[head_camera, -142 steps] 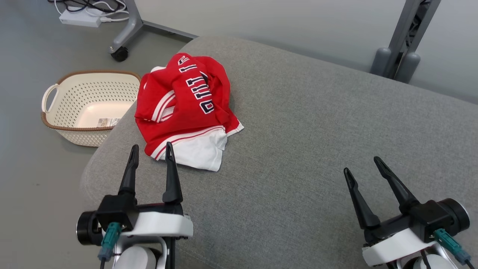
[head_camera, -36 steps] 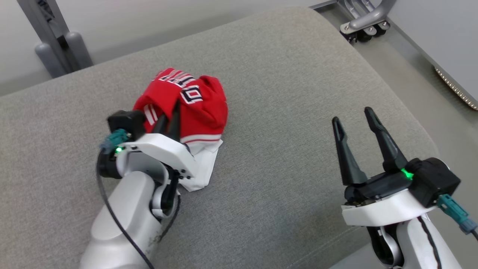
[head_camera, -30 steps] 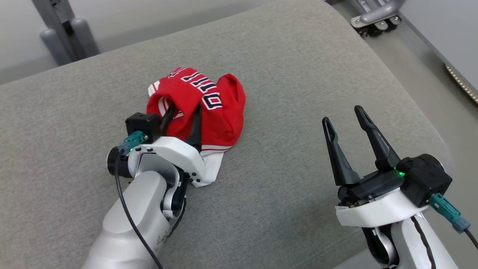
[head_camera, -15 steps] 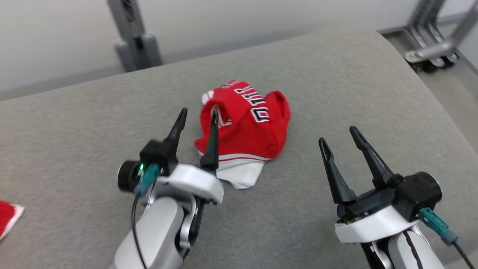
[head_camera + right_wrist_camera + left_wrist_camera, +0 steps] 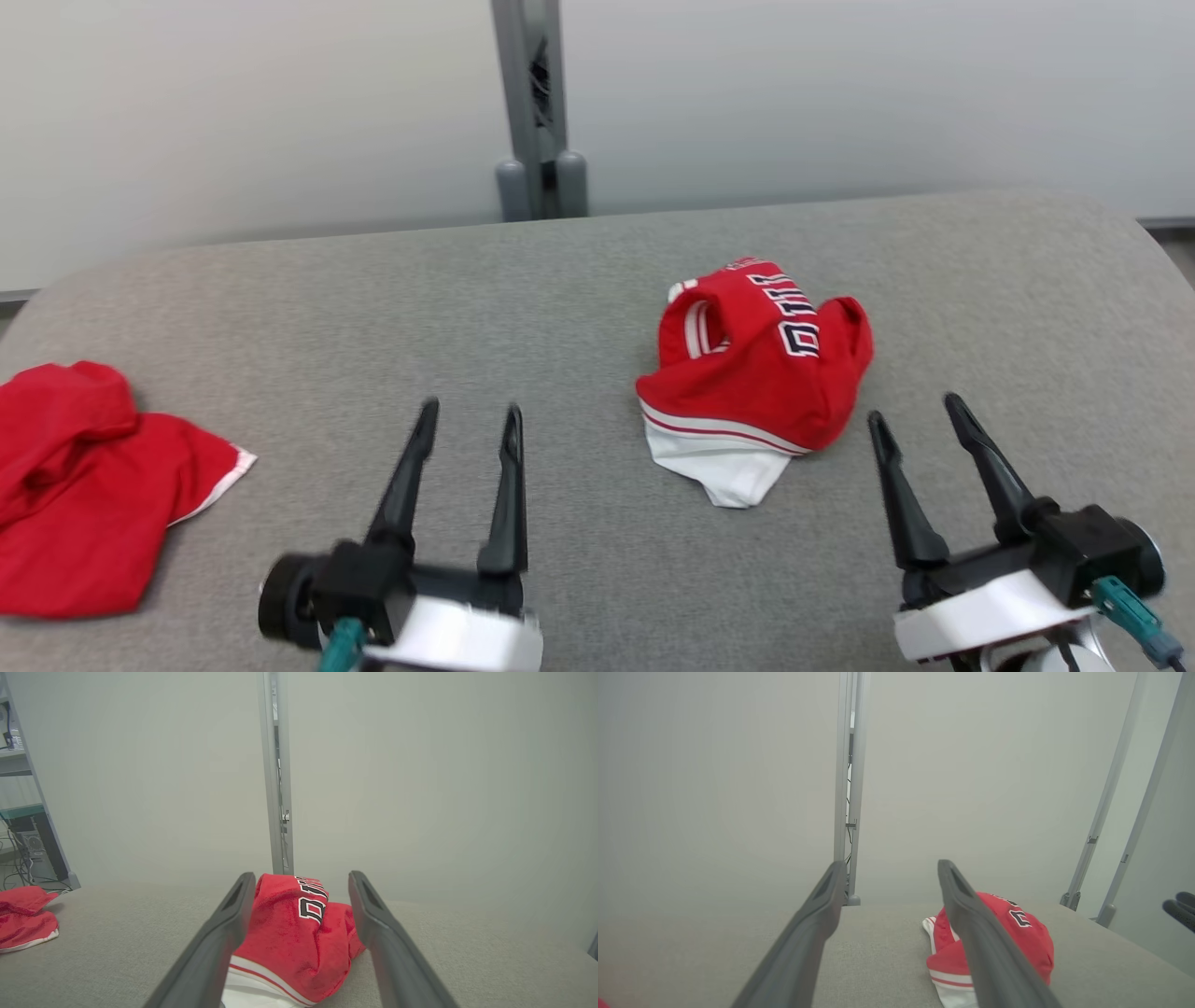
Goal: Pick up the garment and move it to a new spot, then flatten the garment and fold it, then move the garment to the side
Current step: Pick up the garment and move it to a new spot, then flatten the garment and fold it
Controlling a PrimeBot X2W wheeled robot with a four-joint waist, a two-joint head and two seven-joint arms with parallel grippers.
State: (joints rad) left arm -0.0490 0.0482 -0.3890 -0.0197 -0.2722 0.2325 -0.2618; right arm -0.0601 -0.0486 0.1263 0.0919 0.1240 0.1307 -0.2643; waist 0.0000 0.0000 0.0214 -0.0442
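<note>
The garment (image 5: 756,373) is a crumpled red jersey with white trim and dark lettering, lying in a heap on the grey cushion (image 5: 560,308), right of centre. My left gripper (image 5: 470,411) is open and empty, well to the left of the heap and nearer me. My right gripper (image 5: 913,411) is open too, just off the heap's lower right edge. In the left wrist view the garment (image 5: 1031,938) lies behind the right finger of that gripper (image 5: 892,865). In the right wrist view the garment (image 5: 294,938) sits straight ahead between the open fingers of that gripper (image 5: 302,877), untouched.
A second red cloth (image 5: 84,485) with a white hem lies at the cushion's left end, also seen as the red cloth (image 5: 25,914) from the right wrist. A grey metal post (image 5: 537,112) stands against the pale wall behind the cushion.
My left gripper opened, let go of the garment and drew back toward me. The garment stays where it was set down. The head camera swung, shifting the whole picture.
</note>
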